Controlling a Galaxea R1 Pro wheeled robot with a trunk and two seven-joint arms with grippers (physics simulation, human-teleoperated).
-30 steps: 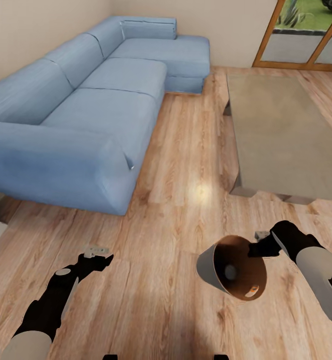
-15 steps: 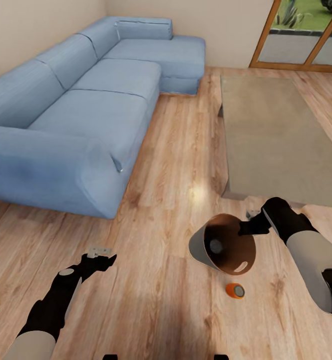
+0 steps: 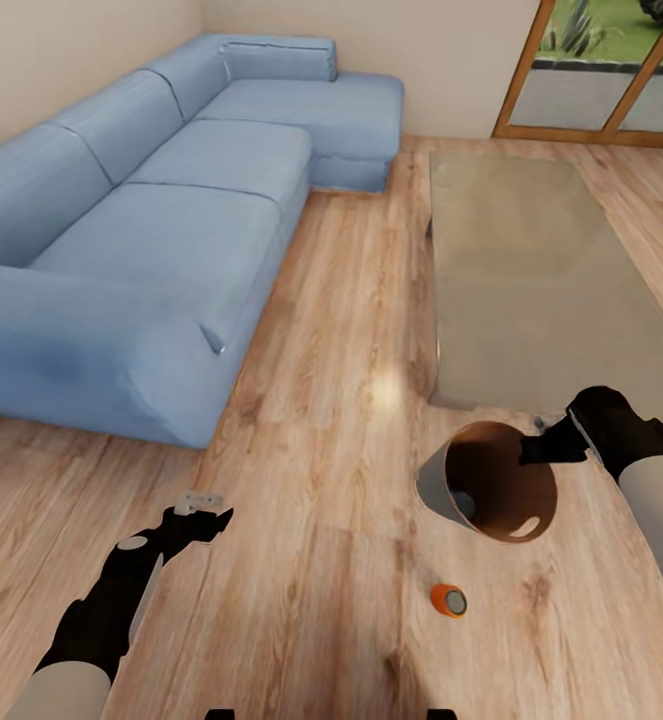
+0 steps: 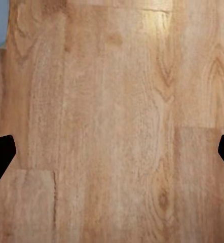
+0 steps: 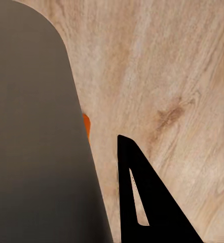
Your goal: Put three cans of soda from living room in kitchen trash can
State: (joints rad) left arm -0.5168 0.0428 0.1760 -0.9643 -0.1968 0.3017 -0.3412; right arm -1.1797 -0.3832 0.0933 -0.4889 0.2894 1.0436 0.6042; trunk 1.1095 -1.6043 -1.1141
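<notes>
The grey tash can hangs tilted just above the wood floor in the head view, its brown-orange inside facing me. My right gripper is shut on its far rim. One orange can of soda lies on its side on the floor, a little nearer to me than the bin. A small grey round shape shows deep inside the bin; I cannot tell what it is. In the right wrist view the bin's grey wall sits beside one black finger, with an orange sliver of can past it. My left gripper hangs open over bare floor.
This is the living room: a long blue sectional sofa runs along the left, and a low grey-beige coffee table stands ahead on the right, close behind the bin. A wood-framed glass door is at the far right.
An orange can has dropped out of the tipped bin and now lies on the floor. The right gripper has swung the bin more upright. The camera has moved forward.
</notes>
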